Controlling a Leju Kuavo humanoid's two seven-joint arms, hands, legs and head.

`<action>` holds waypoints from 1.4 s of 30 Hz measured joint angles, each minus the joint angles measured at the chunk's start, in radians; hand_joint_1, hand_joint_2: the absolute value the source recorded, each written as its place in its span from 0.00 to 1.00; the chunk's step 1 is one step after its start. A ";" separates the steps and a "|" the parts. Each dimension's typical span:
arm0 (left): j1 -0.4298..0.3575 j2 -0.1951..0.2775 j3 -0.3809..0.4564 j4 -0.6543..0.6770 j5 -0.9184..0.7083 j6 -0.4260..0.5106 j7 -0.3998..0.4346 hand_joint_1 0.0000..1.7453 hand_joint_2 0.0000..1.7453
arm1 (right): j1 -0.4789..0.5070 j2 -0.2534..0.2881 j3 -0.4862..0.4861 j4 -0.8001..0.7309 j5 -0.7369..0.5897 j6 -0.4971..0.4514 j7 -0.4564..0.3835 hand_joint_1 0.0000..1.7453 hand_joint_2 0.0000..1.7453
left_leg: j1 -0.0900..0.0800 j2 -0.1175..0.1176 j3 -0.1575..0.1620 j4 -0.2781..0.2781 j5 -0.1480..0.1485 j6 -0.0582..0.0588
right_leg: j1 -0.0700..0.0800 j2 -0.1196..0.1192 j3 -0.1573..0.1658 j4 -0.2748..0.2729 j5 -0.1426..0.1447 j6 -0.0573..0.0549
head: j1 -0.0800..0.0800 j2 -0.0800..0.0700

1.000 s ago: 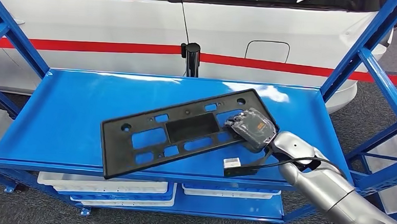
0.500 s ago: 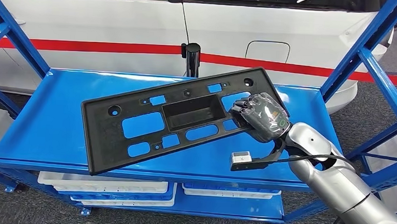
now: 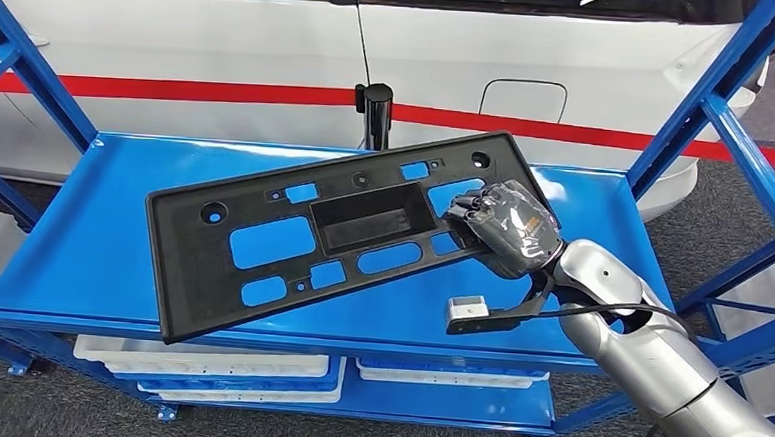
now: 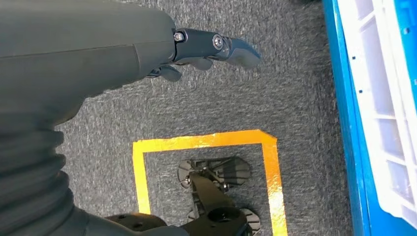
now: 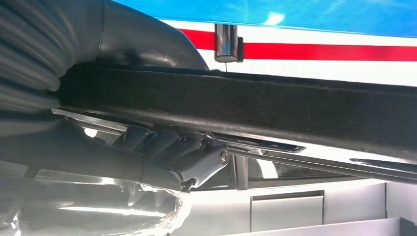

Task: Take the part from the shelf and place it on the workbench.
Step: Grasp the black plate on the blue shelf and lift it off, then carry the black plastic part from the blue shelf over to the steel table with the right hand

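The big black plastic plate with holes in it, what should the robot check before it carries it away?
1. Right hand grips one end of the flat black plastic plate with cut-outs: ok.
2. Fingers wrapped on the plate's edge: ok in the right wrist view; how firm, cannot tell.
3. Plate off the blue metal shelf: far end raised and tilted, ok; lower front edge, cannot tell.
4. Blue shelf upright beside the right arm, apart from it: ok.
5. Left hand hangs over grey carpet, holding nothing, free to help: ok.
6. Workbench free for the plate: cannot tell.
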 joint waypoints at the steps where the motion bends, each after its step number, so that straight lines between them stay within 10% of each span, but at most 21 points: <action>1: 0.000 0.000 0.000 0.000 -0.001 -0.001 0.003 0.00 1.00 | 0.000 0.002 -0.001 0.000 0.001 0.000 0.000 0.95 1.00 | 0.004 0.000 0.004 -0.008 0.005 0.005 | 0.003 0.000 -0.001 0.000 0.000 0.004 | 0.000 0.000; 3: 0.000 -0.002 0.000 0.000 -0.002 -0.003 0.015 0.00 1.00 | -0.003 0.003 -0.006 -0.001 0.002 0.000 0.000 0.95 1.00 | 0.009 0.000 0.016 -0.028 0.018 0.017 | 0.006 -0.002 -0.019 0.035 -0.021 0.004 | 0.002 0.000; 8: 0.006 -0.004 0.000 0.000 -0.013 -0.018 0.090 0.00 1.00 | 0.002 0.004 -0.010 0.004 0.003 0.009 0.000 0.95 1.00 | 0.012 0.001 0.017 -0.037 0.026 0.023 | -0.002 -0.003 -0.155 0.314 -0.127 0.000 | 0.007 0.000; 13: 0.013 -0.007 0.000 0.000 -0.023 -0.030 0.108 0.00 1.00 | 0.004 0.005 -0.011 0.010 0.003 0.014 0.000 0.95 1.00 | 0.015 -0.004 0.008 -0.011 0.013 -0.010 | -0.019 -0.008 -0.005 0.040 -0.033 0.038 | 0.008 0.000; 18: 0.016 -0.007 0.000 0.000 -0.025 -0.030 0.108 0.00 1.00 | 0.006 0.008 -0.010 0.013 0.005 0.015 0.000 0.95 1.00 | 0.023 -0.002 -0.012 0.026 -0.013 -0.038 | -0.017 -0.004 -0.004 0.031 -0.019 0.006 | 0.006 0.000; 23: 0.017 -0.008 0.000 0.000 -0.025 -0.031 0.108 0.00 1.00 | 0.008 0.018 -0.005 0.014 0.007 0.015 0.001 0.95 1.00 | 0.025 0.002 -0.121 0.298 -0.158 -0.042 | 0.001 -0.005 -0.022 0.031 -0.007 -0.019 | 0.006 0.000; 28: 0.015 -0.004 0.000 0.000 -0.024 -0.031 0.107 0.00 1.00 | 0.003 0.022 -0.005 0.015 0.006 0.025 0.001 0.95 1.00 | 0.004 0.006 0.034 0.045 -0.062 0.012 | 0.015 -0.007 -0.031 0.028 0.011 -0.021 | 0.011 0.000; 32: 0.013 -0.002 0.000 -0.001 -0.023 -0.032 0.107 0.00 1.00 | -0.010 0.028 -0.006 0.019 0.002 0.037 0.001 0.95 1.00 | -0.008 0.013 0.042 0.000 -0.029 0.035 | 0.012 -0.011 -0.034 0.018 0.030 0.004 | 0.008 0.000; 38: 0.012 -0.006 0.000 -0.001 -0.023 -0.035 0.107 0.00 1.00 | -0.019 0.027 -0.006 0.026 0.001 0.038 0.001 0.95 1.00 | 0.001 0.014 -0.003 -0.038 0.045 0.030 | 0.010 -0.009 -0.137 0.288 -0.132 -0.003 | 0.017 0.000; 40: 0.012 -0.008 0.000 -0.001 -0.023 -0.036 0.107 0.00 1.00 | -0.018 0.027 -0.005 0.029 0.002 0.038 0.001 0.95 1.00 | 0.002 0.014 -0.025 -0.035 0.061 0.023 | 0.004 -0.010 -0.089 0.253 -0.128 0.017 | 0.017 0.000; 42: 0.012 -0.010 0.000 -0.001 -0.023 -0.036 0.107 0.00 1.00 | -0.021 0.027 -0.005 0.030 0.002 0.038 0.001 0.95 1.00 | 0.002 0.013 -0.043 -0.027 0.072 0.013 | -0.002 -0.010 0.017 0.104 -0.100 0.031 | 0.016 0.000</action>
